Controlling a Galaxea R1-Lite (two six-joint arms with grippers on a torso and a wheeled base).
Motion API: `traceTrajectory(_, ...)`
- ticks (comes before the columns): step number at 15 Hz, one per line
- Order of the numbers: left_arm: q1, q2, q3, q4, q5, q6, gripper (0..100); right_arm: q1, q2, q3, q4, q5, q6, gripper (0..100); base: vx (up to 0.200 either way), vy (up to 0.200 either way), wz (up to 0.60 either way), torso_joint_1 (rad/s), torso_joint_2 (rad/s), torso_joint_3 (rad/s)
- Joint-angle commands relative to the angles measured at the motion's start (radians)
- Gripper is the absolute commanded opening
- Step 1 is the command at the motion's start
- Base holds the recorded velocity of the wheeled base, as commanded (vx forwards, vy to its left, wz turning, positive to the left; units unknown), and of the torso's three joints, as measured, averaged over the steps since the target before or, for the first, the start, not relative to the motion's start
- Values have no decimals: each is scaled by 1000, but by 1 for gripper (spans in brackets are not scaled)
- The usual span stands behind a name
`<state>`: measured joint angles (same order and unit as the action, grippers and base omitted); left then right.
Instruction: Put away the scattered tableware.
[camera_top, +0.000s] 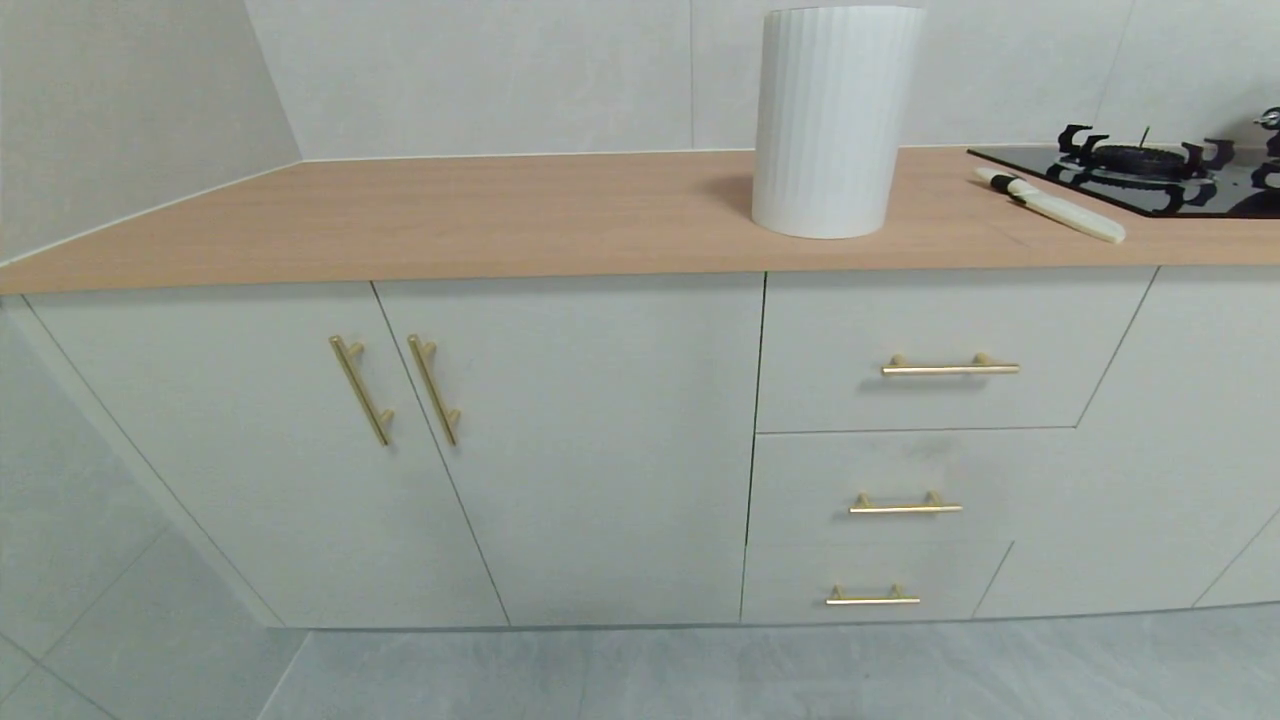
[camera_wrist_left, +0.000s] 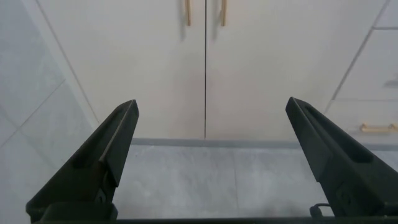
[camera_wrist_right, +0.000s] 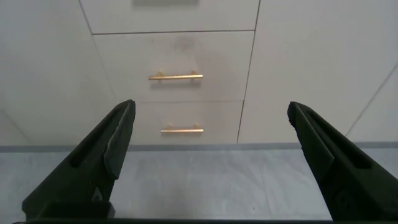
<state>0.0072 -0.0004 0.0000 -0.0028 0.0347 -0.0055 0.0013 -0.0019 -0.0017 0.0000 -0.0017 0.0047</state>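
Observation:
A cream-handled knife (camera_top: 1052, 204) lies on the wooden counter (camera_top: 480, 215) at the right, beside the black hob (camera_top: 1150, 175). A tall white ribbed holder (camera_top: 832, 120) stands on the counter left of the knife. My left gripper (camera_wrist_left: 211, 109) is open, held low in front of the double cabinet doors (camera_wrist_left: 205, 62) with nothing between its fingers. My right gripper (camera_wrist_right: 211, 109) is open too, low before the stack of drawers (camera_wrist_right: 177, 78), and holds nothing.
Below the counter are two cabinet doors with gold handles (camera_top: 395, 390) and three drawers with gold handles (camera_top: 950, 368). Grey tiled floor (camera_top: 640, 670) runs along the cabinet base. A tiled wall closes the corner at the left.

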Motion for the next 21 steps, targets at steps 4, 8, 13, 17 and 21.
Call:
traceTrajectory(4,0,0,0,0,1,-1,100,0,2,0,0,0,0,100,200,0,0,10,0,-1)
traceTrajectory(8,0,0,0,0,1,-1,100,0,2,0,0,0,0,100,200,0,0,-1,5,0)
traceTrajectory(13,0,0,0,0,1,-1,100,0,2,0,0,0,0,100,160,0,0,10,2,4)
traceTrajectory(17,0,0,0,0,1,-1,100,2,2,0,0,0,0,100,0,0,0,0,0,0)
traceTrajectory(21,0,0,0,0,1,4,100,0,2,0,0,0,0,100,0,0,0,0,0,0)
